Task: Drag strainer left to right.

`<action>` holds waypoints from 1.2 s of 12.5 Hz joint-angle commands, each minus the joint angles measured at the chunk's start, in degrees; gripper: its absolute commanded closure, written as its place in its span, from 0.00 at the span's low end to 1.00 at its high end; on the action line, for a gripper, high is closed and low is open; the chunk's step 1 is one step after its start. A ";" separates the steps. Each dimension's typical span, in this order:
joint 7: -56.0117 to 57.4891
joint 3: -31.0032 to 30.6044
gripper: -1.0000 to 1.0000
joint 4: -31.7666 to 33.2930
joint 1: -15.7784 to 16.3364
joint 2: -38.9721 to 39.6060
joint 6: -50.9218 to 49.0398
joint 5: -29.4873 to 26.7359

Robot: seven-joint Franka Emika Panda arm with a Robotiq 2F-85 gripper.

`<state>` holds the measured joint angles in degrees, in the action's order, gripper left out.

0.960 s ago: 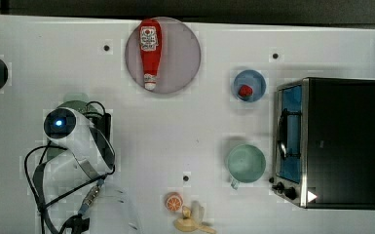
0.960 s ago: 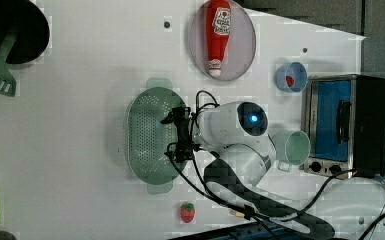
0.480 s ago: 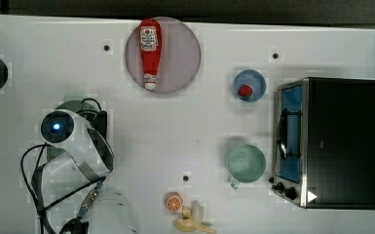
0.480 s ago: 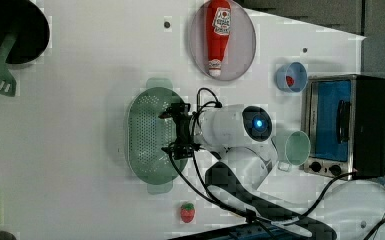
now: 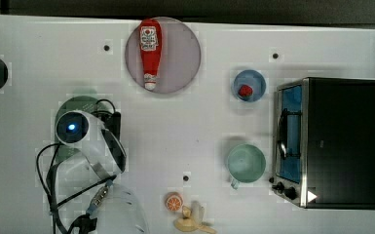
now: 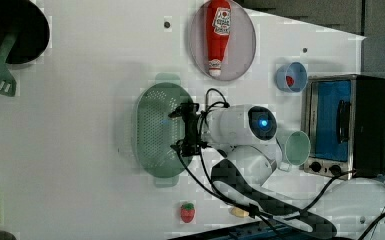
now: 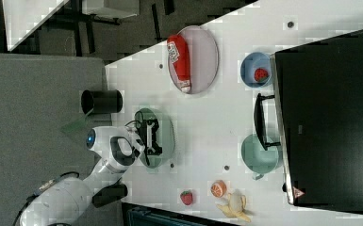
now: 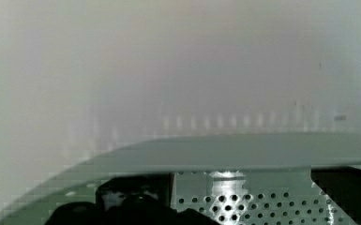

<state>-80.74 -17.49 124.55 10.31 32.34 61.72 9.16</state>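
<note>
The strainer [image 6: 155, 132] is a pale mint-green oval colander with small holes, lying on the white table [image 6: 80, 125]. In the top view the arm covers most of the strainer [image 5: 80, 103]. My gripper [image 6: 182, 130] hangs over the strainer's side nearest the left view's right, open, with nothing between its fingers. In the right view the gripper [image 7: 152, 136] sits above the strainer [image 7: 167, 134]. The wrist view shows the strainer's rim [image 8: 225, 154] and holed wall close in front, with a dark finger [image 8: 126, 206] low beside it.
A ketchup bottle [image 5: 150, 51] lies on a round plate [image 5: 182, 53]. A blue bowl [image 5: 248, 85], a green mug [image 5: 246, 163] and a toaster oven [image 5: 328, 141] stand at the top view's right. An orange [image 5: 173, 201] and banana [image 5: 192, 222] lie near the front edge.
The arm's wrist has shifted slightly while the gripper stays over the same side of the strainer, still open. The strainer has moved a little to the right.
</note>
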 commanded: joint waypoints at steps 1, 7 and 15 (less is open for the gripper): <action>-0.09 2.15 0.00 1.87 -1.12 -2.94 -0.85 -0.48; 7.25 5.32 0.00 7.42 -3.40 -7.05 -0.63 -0.48; 17.71 13.83 0.00 11.31 -4.84 -10.38 -0.60 -0.48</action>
<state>-68.04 -4.28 136.41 7.17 21.67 60.82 9.91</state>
